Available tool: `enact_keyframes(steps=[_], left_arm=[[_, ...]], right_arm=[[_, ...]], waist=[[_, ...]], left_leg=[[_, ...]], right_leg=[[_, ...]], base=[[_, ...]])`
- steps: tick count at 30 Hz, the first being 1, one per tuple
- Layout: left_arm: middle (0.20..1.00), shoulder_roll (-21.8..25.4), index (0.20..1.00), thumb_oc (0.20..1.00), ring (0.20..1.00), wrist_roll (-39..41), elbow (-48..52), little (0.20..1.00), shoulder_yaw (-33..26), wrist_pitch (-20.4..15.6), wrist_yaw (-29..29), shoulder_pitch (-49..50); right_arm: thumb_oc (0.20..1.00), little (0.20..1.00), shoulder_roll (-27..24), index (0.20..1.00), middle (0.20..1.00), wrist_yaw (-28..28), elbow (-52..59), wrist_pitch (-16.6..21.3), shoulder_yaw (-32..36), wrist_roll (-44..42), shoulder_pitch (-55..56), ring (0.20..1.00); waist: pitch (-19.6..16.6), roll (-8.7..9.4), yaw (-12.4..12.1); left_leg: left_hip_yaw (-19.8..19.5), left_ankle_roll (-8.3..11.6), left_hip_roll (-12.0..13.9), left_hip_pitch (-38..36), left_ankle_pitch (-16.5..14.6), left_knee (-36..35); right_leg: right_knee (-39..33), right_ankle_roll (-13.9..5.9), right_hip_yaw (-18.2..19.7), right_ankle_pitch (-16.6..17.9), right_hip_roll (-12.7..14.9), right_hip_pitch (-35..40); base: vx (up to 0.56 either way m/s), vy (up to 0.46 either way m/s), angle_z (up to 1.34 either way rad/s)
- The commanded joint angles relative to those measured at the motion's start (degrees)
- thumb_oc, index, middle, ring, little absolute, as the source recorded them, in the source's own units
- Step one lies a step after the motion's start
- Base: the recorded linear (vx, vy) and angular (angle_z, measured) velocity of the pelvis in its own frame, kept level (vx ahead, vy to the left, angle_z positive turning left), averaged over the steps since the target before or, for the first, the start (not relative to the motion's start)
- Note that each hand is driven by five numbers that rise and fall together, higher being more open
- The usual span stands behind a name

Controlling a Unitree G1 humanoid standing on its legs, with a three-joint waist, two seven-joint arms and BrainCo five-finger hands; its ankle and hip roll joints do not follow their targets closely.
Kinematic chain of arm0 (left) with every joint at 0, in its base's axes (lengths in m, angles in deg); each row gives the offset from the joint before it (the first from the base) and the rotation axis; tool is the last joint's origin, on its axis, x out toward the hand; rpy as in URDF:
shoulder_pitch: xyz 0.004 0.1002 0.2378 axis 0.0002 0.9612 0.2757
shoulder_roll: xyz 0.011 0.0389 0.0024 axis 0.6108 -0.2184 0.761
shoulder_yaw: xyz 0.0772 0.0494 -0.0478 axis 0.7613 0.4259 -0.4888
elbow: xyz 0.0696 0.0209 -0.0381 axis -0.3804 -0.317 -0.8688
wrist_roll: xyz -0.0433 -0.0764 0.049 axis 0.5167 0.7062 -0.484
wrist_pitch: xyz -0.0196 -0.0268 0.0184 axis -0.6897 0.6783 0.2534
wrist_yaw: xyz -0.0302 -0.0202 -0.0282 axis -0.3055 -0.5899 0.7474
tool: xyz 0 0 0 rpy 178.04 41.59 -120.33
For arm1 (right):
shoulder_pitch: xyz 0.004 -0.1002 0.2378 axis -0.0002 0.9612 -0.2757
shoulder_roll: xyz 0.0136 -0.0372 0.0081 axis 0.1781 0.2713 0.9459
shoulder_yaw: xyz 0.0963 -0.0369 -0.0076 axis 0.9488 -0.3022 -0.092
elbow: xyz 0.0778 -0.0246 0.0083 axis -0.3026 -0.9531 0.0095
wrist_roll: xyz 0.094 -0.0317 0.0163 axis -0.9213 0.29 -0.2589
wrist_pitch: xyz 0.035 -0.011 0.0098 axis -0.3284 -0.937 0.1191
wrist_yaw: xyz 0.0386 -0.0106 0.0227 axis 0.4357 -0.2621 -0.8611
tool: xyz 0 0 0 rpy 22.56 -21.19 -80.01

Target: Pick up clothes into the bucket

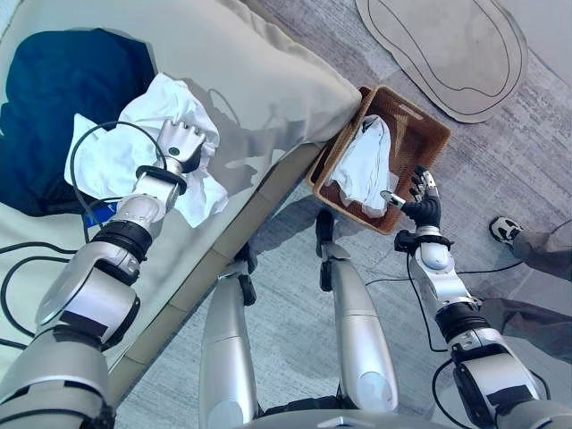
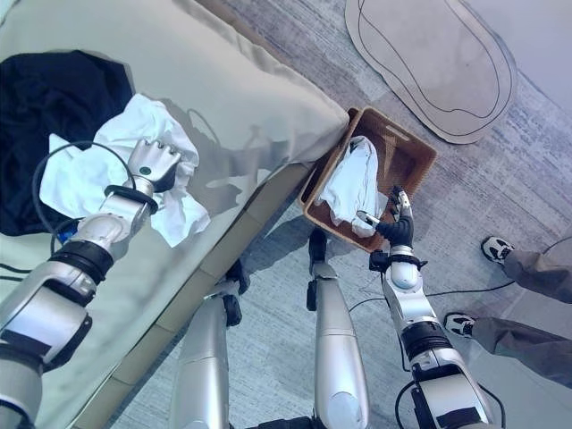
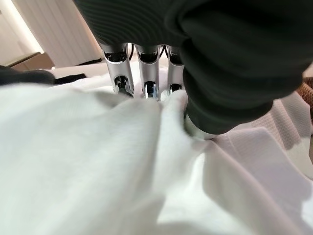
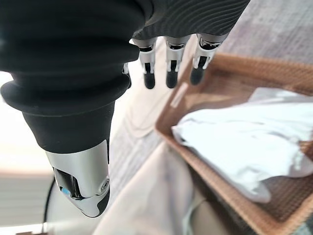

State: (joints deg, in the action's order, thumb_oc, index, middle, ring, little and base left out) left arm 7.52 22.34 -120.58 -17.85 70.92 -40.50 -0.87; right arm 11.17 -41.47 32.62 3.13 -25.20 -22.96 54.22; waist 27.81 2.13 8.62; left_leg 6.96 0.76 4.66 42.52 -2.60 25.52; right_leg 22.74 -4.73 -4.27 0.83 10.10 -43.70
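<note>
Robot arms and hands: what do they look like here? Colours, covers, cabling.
Both arms are silver-grey shells with black joint bands. The left hand shows a silver back above a dark wrist ring; the right hand is dark-covered. The wrist views show black ribbed covers and silver fingers with dark tips. Black cables loop beside each arm.

A home, most likely a bedroom. A bed (image 1: 268,80) with a pale cover fills the upper left of the frame, with a white garment (image 1: 116,152) and a dark garment (image 1: 63,98) lying loose on it. Just beside the bed's edge, at centre right, a brown woven basket (image 1: 420,134) sits on the grey floor (image 1: 500,179) with white laundry (image 1: 366,165) in it. A pale rounded rug (image 1: 447,49) lies at upper right.
</note>
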Motion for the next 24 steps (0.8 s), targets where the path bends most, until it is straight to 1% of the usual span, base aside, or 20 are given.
enact_keyframes(steps=[1, 4, 5, 7, 8, 9, 10, 11, 12, 13, 15, 16, 17, 18, 19, 20, 21, 24], left_arm=[[0.200, 0.5, 0.200, 0.200, 0.200, -0.1, 3.5, 0.200, -0.4, -1.9, -0.8, 7.3], [0.200, -0.7, 0.200, 0.200, 0.200, 1.5, 12.9, 0.200, -4.7, -4.0, -1.8, 12.6], [0.200, -0.8, 0.200, 0.200, 0.200, 1.2, 15.8, 0.200, -6.3, -4.3, -2.1, 14.5], [0.200, -1.5, 0.200, 0.200, 0.200, 1.9, 23.4, 0.200, -9.5, -6.1, -2.0, 18.5], [0.200, -2.0, 0.200, 0.200, 0.200, 2.8, 27.2, 0.200, -11.0, -7.4, -2.3, 20.0], [0.200, -1.9, 0.200, 0.200, 0.200, 3.9, 30.8, 0.200, -13.2, -8.3, -1.8, 22.3], [0.200, -1.9, 0.200, 0.200, 0.200, 4.9, 33.0, 0.200, -14.6, -9.1, -1.9, 23.5], [0.200, -2.2, 0.200, 0.200, 0.200, 7.1, 37.4, 0.200, -17.2, -10.7, -2.0, 25.0], [0.200, -2.3, 0.200, 0.200, 0.200, 7.8, 38.8, 0.200, -18.2, -11.2, -1.9, 26.2], [0.200, -3.3, 0.200, 0.200, 0.200, 10.5, 41.4, 0.200, -20.1, -12.7, -1.9, 27.9], [0.200, -4.6, 0.200, 0.200, 0.200, 13.5, 43.8, 0.200, -21.3, -14.4, -2.2, 28.4], [0.200, -5.4, 0.200, 0.200, 0.200, 16.3, 45.0, 0.200, -21.5, -15.8, -1.8, 28.1], [0.200, -5.4, 0.200, 0.200, 0.200, 16.3, 45.0, 0.200, -21.6, -15.8, -1.7, 28.1], [0.200, -6.1, 0.200, 0.200, 0.200, 19.9, 46.5, 0.200, -21.9, -17.2, -0.9, 27.5], [0.200, -6.2, 0.200, 0.200, 0.200, 21.6, 47.8, 0.200, -21.8, -18.0, -0.5, 27.0], [0.200, -6.6, 0.200, 0.200, 0.200, 24.7, 49.4, 0.200, -21.6, -19.5, 0.9, 26.5], [0.200, -6.8, 0.200, 0.200, 0.200, 27.3, 49.9, 0.200, -21.6, -20.1, 2.1, 26.3], [0.200, -8.2, 0.200, 0.200, 0.200, 34.9, 52.9, 0.200, -21.3, -22.2, 5.5, 25.6]], right_arm=[[1.000, 1.000, -0.8, 1.000, 1.000, -0.1, 1.4, 1.7, -0.4, -1.2, 3.8, 1.000], [1.000, 1.000, -0.3, 1.000, 1.000, -0.2, 2.0, 1.7, 0.6, -1.0, 4.9, 1.000], [1.000, 1.000, -0.3, 1.000, 1.000, -0.2, 2.2, 1.6, 0.8, -0.7, 5.5, 1.000], [1.000, 1.000, 0.2, 1.000, 1.000, -0.5, 2.7, 1.4, 1.7, -0.1, 6.8, 1.000], [1.000, 1.000, 0.2, 1.000, 1.000, -0.7, 2.9, 1.2, 1.8, 0.5, 7.2, 1.000], [1.000, 1.000, 0.1, 1.000, 1.000, -1.1, 3.4, 0.8, 1.6, 1.4, 7.7, 1.000], [1.000, 1.000, 0.1, 1.000, 1.000, -1.4, 3.6, 0.7, 1.6, 2.1, 8.1, 1.000], [1.000, 1.000, 0.1, 1.000, 1.000, -2.2, 4.6, 0.4, 1.1, 3.1, 8.6, 1.000], [1.000, 1.000, 0.1, 1.000, 1.000, -2.6, 5.0, 0.1, 0.9, 4.0, 8.9, 1.000], [1.000, 1.000, -0.3, 1.000, 1.000, -3.2, 6.1, -0.1, -0.2, 6.0, 9.5, 1.000], [1.000, 1.000, -0.5, 1.000, 1.000, -4.2, 6.5, -0.1, -1.4, 7.7, 9.6, 1.000], [1.000, 1.000, -0.6, 1.000, 1.000, -4.8, 6.9, -0.1, -2.5, 8.4, 9.2, 1.000], [1.000, 1.000, -0.6, 1.000, 1.000, -4.8, 6.9, -0.1, -2.6, 8.4, 9.2, 1.000], [1.000, 1.000, -0.8, 1.000, 1.000, -6.3, 8.6, 0.1, -4.0, 8.4, 9.2, 1.000], [1.000, 1.000, -1.0, 1.000, 1.000, -7.5, 9.4, 0.3, -5.0, 8.0, 9.0, 1.000], [1.000, 1.000, -1.2, 1.000, 1.000, -8.8, 10.8, 0.5, -6.1, 7.6, 8.8, 1.000], [1.000, 1.000, -1.6, 1.000, 1.000, -10.4, 12.3, 0.6, -7.1, 7.1, 8.8, 1.000], [1.000, 1.000, -2.4, 1.000, 1.000, -13.5, 16.2, 1.0, -9.9, 7.4, 8.5, 1.000]], waist=[[-5.8, -1.12, -1.2], [-6.7, -1.26, -2.7], [-6.8, -1.32, -2.9], [-7.7, -1.25, -3.6], [-8.2, -1.25, -4.2], [-8.6, -1.23, -4.3], [-8.9, -1.23, -4.7], [-9.3, -1.09, -5.2], [-9.7, -1.01, -5.3], [-10.0, -0.78, -5.2], [-10.8, -0.61, -5.5], [-11.1, -0.52, -5.5], [-11.1, -0.51, -5.5], [-11.9, -0.66, -5.5], [-12.2, -0.78, -5.5], [-12.6, -0.91, -5.6], [-13.0, -1.07, -5.5], [-14.1, -1.47, -5.6]], left_leg=[[-2.3, 0.59, 0.8, -1.2, 0.3, -2.3], [-2.7, 0.73, 0.6, -5.7, 0.4, -4.9], [-2.8, 0.81, 0.5, -7.5, 0.6, -6.0], [-3.1, 0.98, 0.4, -10.4, 1.4, -8.2], [-3.3, 1.23, 0.3, -11.8, 1.2, -9.2], [-3.5, 1.40, 0.2, -13.4, 2.0, -10.8], [-3.6, 1.57, 0.3, -14.5, 1.8, -11.3], [-3.8, 1.72, 0.2, -15.9, 2.2, -12.6], [-3.9, 1.69, 0.1, -16.6, 2.7, -13.4], [-3.8, 1.86, 0.2, -18.2, 3.2, -14.6], [-3.8, 2.01, 0.4, -20.1, 3.3, -15.9], [-3.8, 2.14, 0.3, -21.3, 4.2, -17.4], [-3.8, 2.13, 0.3, -21.4, 4.3, -17.5], [-3.5, 2.46, 0.3, -22.8, 5.1, -19.2], [-3.5, 2.64, 0.4, -23.6, 5.6, -20.3], [-3.4, 2.90, 0.6, -24.8, 5.9, -21.5], [-3.3, 3.01, 0.4, -25.6, 6.9, -23.1], [-2.9, 3.36, 0.6, -28.1, 8.0, -25.6]], right_leg=[[-2.2, -4.72, -0.1, 0.1, 4.0, 6.0], [-4.6, -4.89, -0.9, 0.3, 4.2, 10.6], [-5.8, -4.93, -1.1, 0.5, 4.3, 12.5], [-8.5, -4.92, -1.8, 1.4, 4.5, 15.8], [-9.4, -5.04, -2.1, 1.1, 4.4, 17.4], [-11.1, -4.98, -2.6, 1.7, 4.4, 19.2], [-11.7, -5.01, -2.8, 1.4, 4.3, 20.4], [-12.7, -5.02, -3.2, 1.6, 4.1, 21.9], [-13.5, -4.96, -3.4, 2.0, 4.1, 22.5], [-14.6, -4.93, -3.7, 2.2, 3.9, 24.1], [-15.4, -4.99, -4.2, 2.0, 3.8, 25.8], [-16.1, -5.02, -4.6, 2.5, 3.7, 26.8], [-16.2, -5.03, -4.7, 2.6, 3.7, 26.8], [-17.0, -5.09, -5.0, 2.7, 3.6, 27.9], [-17.2, -5.21, -5.4, 2.7, 3.6, 28.4], [-17.1, -5.32, -5.7, 2.3, 3.5, 29.0], [-17.4, -5.29, -5.9, 2.6, 3.4, 29.4], [-16.9, -5.41, -6.5, 2.2, 3.5, 30.8]], base=[[0.06, -0.038, 0.00], [0.08, -0.037, 0.00], [0.07, -0.062, 0.02], [0.07, -0.076, 0.09], [0.08, -0.077, 0.09], [0.09, -0.071, 0.07], [0.07, -0.069, 0.16], [0.05, -0.059, 0.17], [0.04, -0.063, 0.19], [0.04, -0.050, 0.11], [0.06, -0.051, 0.07], [0.02, -0.030, 0.04], [0.00, 0.000, 0.00], [0.00, 0.000, 0.00], [0.04, -0.011, 0.03], [0.00, 0.000, 0.00], [0.02, -0.001, 0.06], [0.02, -0.006, 0.08]])
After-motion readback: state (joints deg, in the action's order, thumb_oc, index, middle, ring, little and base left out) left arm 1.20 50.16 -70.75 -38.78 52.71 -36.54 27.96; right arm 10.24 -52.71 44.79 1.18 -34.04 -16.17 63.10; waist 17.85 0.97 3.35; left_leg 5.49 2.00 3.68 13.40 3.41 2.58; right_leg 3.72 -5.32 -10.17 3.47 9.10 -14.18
